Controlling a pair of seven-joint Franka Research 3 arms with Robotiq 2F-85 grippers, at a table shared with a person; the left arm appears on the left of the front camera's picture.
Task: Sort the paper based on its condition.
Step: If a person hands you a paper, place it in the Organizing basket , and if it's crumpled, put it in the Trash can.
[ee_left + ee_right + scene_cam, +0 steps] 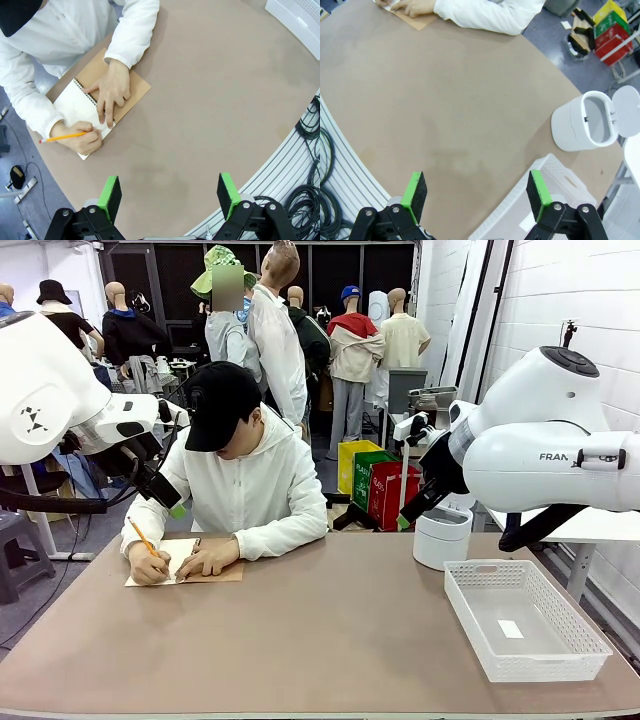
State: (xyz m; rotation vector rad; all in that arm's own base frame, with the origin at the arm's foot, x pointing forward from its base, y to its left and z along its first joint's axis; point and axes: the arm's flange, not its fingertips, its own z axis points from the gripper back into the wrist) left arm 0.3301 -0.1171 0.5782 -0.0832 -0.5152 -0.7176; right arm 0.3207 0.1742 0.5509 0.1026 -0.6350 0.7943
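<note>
The table (330,640) has a smooth, matt tan top, and on it lies a notebook (140,87) with a dull brown cardboard cover, a thin wire spiral and a matt white paper page (75,107). Over the notebook are a person's soft white cloth sleeve (132,30) and an orange-painted pencil (65,136). The basket (466,620) is white plastic with finely perforated walls, the bin (572,132) is smooth white plastic with a slight sheen, and the right arm's shell (540,440) is glossy white. The left gripper (170,197) and right gripper (476,195) are matt black, faced with bright green, rubbery-looking pads (109,197).
</note>
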